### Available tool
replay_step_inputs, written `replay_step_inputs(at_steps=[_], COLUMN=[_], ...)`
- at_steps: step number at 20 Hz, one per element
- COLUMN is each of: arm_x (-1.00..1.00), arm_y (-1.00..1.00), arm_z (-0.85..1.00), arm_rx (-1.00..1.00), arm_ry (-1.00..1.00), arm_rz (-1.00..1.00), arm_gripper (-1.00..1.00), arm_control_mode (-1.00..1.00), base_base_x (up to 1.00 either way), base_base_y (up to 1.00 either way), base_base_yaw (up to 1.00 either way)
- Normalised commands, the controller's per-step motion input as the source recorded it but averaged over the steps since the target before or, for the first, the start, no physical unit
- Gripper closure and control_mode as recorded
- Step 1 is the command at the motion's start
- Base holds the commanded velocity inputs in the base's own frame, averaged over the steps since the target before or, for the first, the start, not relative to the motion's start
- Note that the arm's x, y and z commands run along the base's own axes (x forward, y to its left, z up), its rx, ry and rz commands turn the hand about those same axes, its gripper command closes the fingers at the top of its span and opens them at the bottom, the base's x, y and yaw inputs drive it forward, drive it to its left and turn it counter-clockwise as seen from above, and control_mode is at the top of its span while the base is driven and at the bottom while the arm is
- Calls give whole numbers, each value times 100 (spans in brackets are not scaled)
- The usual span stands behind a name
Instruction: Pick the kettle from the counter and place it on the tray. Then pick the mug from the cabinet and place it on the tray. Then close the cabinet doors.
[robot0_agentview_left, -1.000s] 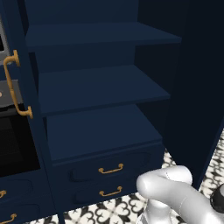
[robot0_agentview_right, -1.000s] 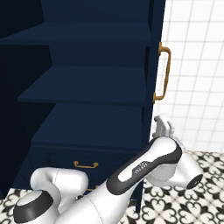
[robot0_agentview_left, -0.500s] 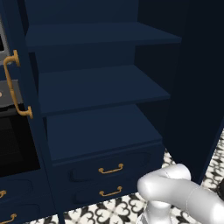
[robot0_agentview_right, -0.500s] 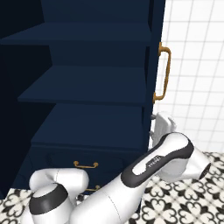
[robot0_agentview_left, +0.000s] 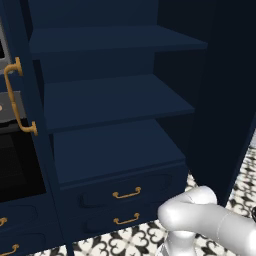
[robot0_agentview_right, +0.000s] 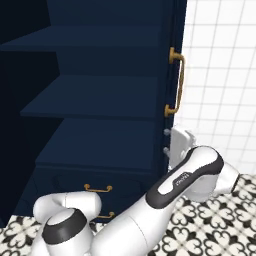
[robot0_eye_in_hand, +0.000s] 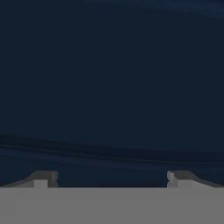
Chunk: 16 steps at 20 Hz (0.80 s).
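Navy cabinet with bare shelves, doors open, gripper spread

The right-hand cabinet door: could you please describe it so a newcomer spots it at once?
Find the tall navy blue cabinet with open shelves against the white tiled wall. Its right-hand door stands swung open, edge-on. Unlike the drawers' small curved pulls, it carries a long vertical brass handle.

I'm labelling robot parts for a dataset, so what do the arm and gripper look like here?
The arm is glossy white with rounded, tubular links and dark grey to black joint bands; one dark band carries small white lettering, too small to read. A domed grey cap sits on the lower joint. The gripper has a pale, blocky body; in the hand view its two fingertips look small, grey and stepped.
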Motion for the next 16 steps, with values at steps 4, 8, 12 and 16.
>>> replay_step_inputs(at_steps=[4, 8, 12, 16], arm_x=[9, 18, 26, 42], arm_y=[51, 71, 70, 67], arm_z=[-4, -11, -7, -5], arm_rx=[-10, -10, -7, -5], arm_ry=[-19, -21, -21, -14], arm_rz=[0, 0, -5, -14], arm_gripper=[-100, -100, -100, -100], arm_control_mode=[-100, -100, -100, -100], base_base_x=[0, 0, 0, 0], base_base_y=[0, 0, 0, 0], base_base_yaw=[0, 0, 0, 0])
